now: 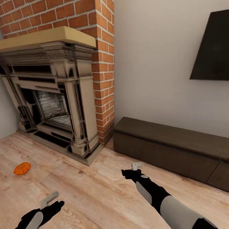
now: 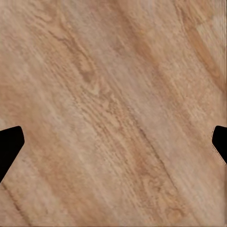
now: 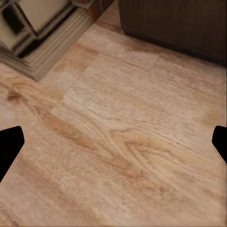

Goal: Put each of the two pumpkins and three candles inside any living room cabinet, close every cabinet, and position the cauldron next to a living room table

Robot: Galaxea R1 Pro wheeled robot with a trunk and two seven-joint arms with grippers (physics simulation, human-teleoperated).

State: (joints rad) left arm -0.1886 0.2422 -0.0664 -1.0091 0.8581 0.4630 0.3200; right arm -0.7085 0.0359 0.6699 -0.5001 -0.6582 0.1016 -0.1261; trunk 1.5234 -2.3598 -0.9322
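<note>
One pumpkin (image 1: 22, 168) in sight, orange, lying on the wood floor (image 1: 95, 190) at the left, in front of the fireplace (image 1: 54, 105) hearth and clear of it, well apart from both arms. Fireplace sits far left: pale ornate surround with dark recesses, pale mantel top, red brick chimney breast (image 1: 101, 63) rising behind it. Cabinet (image 1: 171, 152) is the long low dark brown unit against the far wall at the right, just beside the brick column; every front visible sits flush, nothing pulled out, top bare. Dark flat panel (image 1: 213, 47) is mounted on the wall above the cabinet, cut off at the right edge. Left gripper (image 1: 49, 199) hangs low at the near left over bare floor, nearer than the pumpkin and a bit right of it; left wrist view shows both fingertips (image 2: 9, 144) at opposite edges with plain floorboards between, so jaws are spread wide, nothing held. Right gripper (image 1: 137, 166) is out mid-scene over the floor, near the cabinet front but not touching it; right wrist view shows its fingertips (image 3: 9, 144) equally far apart, empty, with the fireplace base (image 3: 42, 33) and the cabinet's lower front (image 3: 179, 23) beyond.
</note>
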